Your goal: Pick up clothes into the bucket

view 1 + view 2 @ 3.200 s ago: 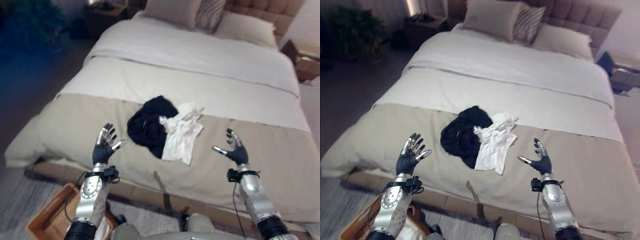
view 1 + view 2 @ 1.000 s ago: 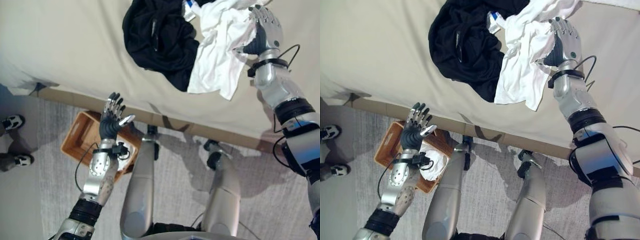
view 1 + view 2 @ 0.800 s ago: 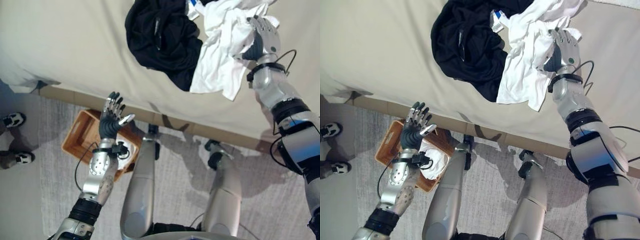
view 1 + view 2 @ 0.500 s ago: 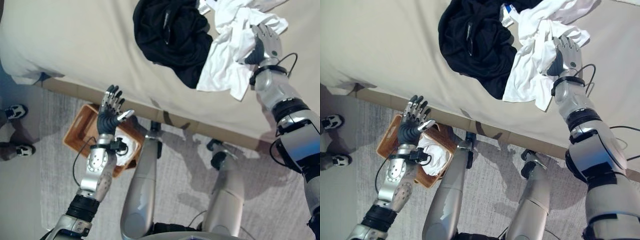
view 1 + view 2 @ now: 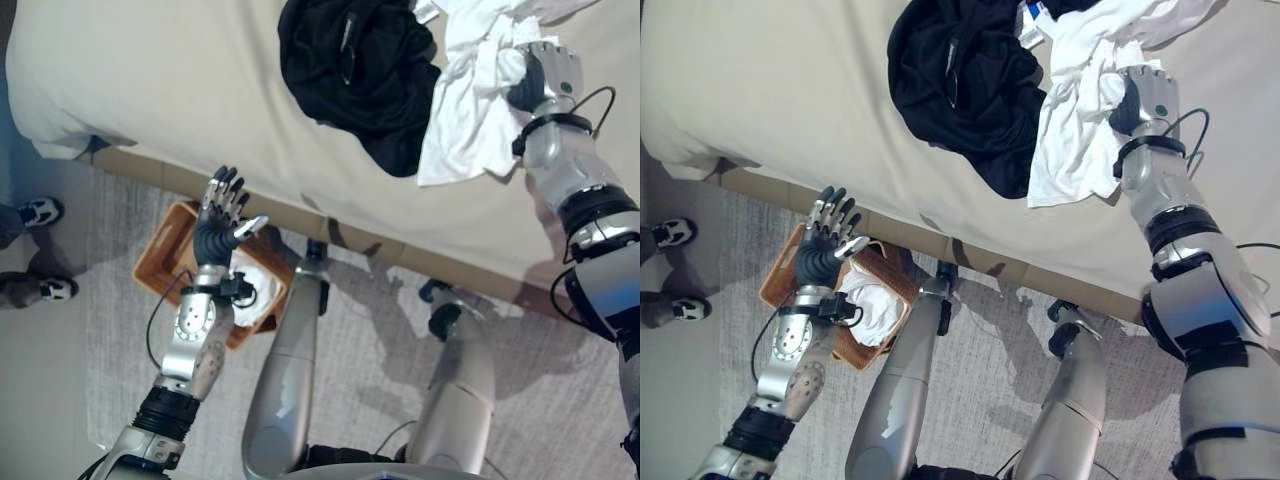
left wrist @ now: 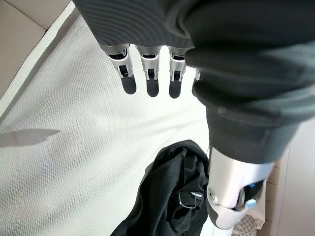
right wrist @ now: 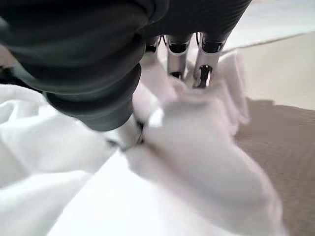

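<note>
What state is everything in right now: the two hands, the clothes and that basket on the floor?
Right hand: fingers curled into the white garment.
White garment: bunched on the bed, gripped.
Black garment: crumpled on the bed, untouched.
Left hand: open, holding nothing, raised over the basket.
Basket: on the floor, white cloth inside.

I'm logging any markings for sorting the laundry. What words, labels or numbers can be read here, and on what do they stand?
None can be read.
Small tag on the black garment: print too small to read.
Blue-and-white tag by the white garment: too small to read.
</note>
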Available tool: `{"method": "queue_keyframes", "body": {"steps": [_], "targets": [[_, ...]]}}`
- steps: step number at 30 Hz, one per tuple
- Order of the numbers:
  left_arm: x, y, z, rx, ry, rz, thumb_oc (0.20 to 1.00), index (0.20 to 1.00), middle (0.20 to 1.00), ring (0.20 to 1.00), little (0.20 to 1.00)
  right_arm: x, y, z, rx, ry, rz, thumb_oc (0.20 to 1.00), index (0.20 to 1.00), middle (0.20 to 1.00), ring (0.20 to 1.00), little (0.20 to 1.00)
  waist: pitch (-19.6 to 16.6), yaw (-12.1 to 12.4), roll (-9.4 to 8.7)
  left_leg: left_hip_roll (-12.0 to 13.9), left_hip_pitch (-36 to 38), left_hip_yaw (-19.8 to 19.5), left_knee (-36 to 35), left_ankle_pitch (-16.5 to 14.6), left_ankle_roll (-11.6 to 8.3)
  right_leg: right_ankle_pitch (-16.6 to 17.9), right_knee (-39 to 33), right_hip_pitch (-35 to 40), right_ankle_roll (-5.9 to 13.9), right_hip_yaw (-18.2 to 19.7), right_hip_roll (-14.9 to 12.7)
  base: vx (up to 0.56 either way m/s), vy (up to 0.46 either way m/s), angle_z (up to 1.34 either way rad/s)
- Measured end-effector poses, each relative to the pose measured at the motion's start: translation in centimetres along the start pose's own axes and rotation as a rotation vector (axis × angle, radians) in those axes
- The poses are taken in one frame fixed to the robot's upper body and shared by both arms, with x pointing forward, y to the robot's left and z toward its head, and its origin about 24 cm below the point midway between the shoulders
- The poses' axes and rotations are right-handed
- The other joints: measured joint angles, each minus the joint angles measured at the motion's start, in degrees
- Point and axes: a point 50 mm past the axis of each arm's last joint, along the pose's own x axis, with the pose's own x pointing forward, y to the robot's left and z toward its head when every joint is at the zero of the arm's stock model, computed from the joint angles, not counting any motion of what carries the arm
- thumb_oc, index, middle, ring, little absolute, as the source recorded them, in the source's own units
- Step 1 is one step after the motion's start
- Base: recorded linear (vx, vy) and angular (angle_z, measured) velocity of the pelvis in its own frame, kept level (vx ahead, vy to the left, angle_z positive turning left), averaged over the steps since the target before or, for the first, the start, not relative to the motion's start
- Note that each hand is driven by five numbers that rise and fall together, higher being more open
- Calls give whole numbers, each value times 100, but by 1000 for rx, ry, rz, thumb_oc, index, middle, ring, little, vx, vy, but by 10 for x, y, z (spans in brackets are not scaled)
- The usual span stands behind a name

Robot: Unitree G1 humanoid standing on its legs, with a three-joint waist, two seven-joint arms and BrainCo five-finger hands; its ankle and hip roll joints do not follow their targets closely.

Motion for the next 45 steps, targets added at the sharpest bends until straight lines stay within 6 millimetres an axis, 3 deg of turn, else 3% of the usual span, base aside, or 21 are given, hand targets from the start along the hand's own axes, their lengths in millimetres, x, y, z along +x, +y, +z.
{"method": "queue_keyframes", "body": {"steps": [5, 10, 12, 16, 19, 22, 23, 26, 28, 30, 36, 40, 45], "targets": [[4, -1, 2, -2, -11, 2, 1000, 1000, 1000, 1000, 1000, -5, 13, 3, 82, 26, 22, 200, 200, 200, 200, 200, 1, 21, 1, 7, 201, 7, -67, 34, -2, 34, -94, 207, 46, -19, 19, 0, 0, 0], [4, -2, -2, -13, -3, 15, 1000, 1000, 1000, 1000, 1000, -23, 29, 5, 198, 4, 39, 200, 200, 200, 200, 200, -27, -60, 16, 43, 760, 7, -319, 70, 3, 153, -482, 848, 59, -162, 96, -39, 12, -1], [4, -1, -6, -11, 9, 27, 1000, 1000, 1000, 1000, 1000, -32, 31, 6, 291, -1, 23, 200, 200, 200, 200, 200, -29, -118, 16, 76, 902, 3, -413, 75, 8, 198, -672, 1054, 63, -204, 161, 41, -31, -3], [-2, 9, -22, 23, 77, 72, 1000, 1000, 1000, 1000, 1000, -71, 49, 8, 444, -56, 57, 200, 200, 200, 200, 200, -66, -258, -15, 108, 1670, -2, -746, 93, 28, 403, -1275, 1986, 167, -384, 261, 72, -59, -1], [-4, 13, -27, 42, 102, 82, 1000, 1000, 1000, 1000, 1000, -88, 52, -2, 516, -45, 82, 200, 200, 200, 200, 200, -199, -390, -124, 132, 2012, 1, -960, 99, 19, 460, -1564, 2381, 222, -456, 332, 100, -53, -2], [-12, 31, -38, 130, 162, 128, 1000, 1000, 1000, 1000, 1000, -107, 58, -9, 642, -25, 117, 200, 200, 200, 200, 200, -359, -586, -356, 236, 2580, 71, -1223, 117, -16, 589, -2030, 2995, 248, -480, 490, 150, -55, -11], [-18, 41, -45, 173, 207, 156, 1000, 1000, 1000, 1000, 1000, -115, 56, -12, 717, -21, 109, 200, 200, 200, 200, 200, -466, -568, -449, 262, 2842, 116, -1360, 128, -13, 664, -2257, 3253, 252, -482, 555, 90, -27, -21], [-31, 50, -51, 259, 266, 157, 1000, 1000, 1000, 1000, 1000, -128, 57, -11, 837, -19, 112, 200, 200, 200, 200, 200, -869, -881, -621, 341, 3145, 168, -1555, 87, -69, 687, -2552, 3564, 274, -488, 664, 155, -41, -13], [-33, 53, -52, 296, 276, 157, 1000, 1000, 1000, 1000, 1000, -133, 53, -6, 932, -38, 115, 200, 200, 200, 200, 200, -1033, -852, -706, 400, 3478, 302, -1722, 94, -65, 782, -2797, 3845, 276, -421, 758, 105, -28, -28], [-30, 51, -50, 322, 261, 141, 1000, 1000, 1000, 1000, 1000, -133, 49, -4, 973, -64, 125, 200, 200, 200, 200, 200, -1232, -976, -726, 459, 3701, 377, -1861, 73, -90, 826, -3006, 4045, 271, -376, 845, 104, -14, -25], [-27, 43, -44, 383, 234, 75, 1000, 1000, 1000, 1000, 1000, -127, 16, 13, 1077, -247, 147, 200, 200, 200, 200, 200, -1817, -997, -747, 610, 4468, 699, -2329, 91, -101, 902, -3373, 4536, 274, -183, 1065, 105, -27, -26], [-24, 36, -42, 392, 224, 32, 1000, 1000, 1000, 1000, 1000, -121, -2, 26, 1095, -367, 172, 200, 200, 200, 200, 200, -2021, -1026, -784, 693, 4872, 866, -2520, 102, -120, 906, -3478, 4742, 269, -2, 1169, 103, -21, -28], [-14, 16, -47, 384, 233, -64, 1000, 1000, 1000, 1000, 1000, -111, -29, 46, 1124, -527, 209, 200, 200, 200, 200, 200, -2222, -1278, -863, 762, 5378, 976, -2871, 161, -215, 903, -3662, 5121, 270, 34, 1277, 74, -24, -9]]}}
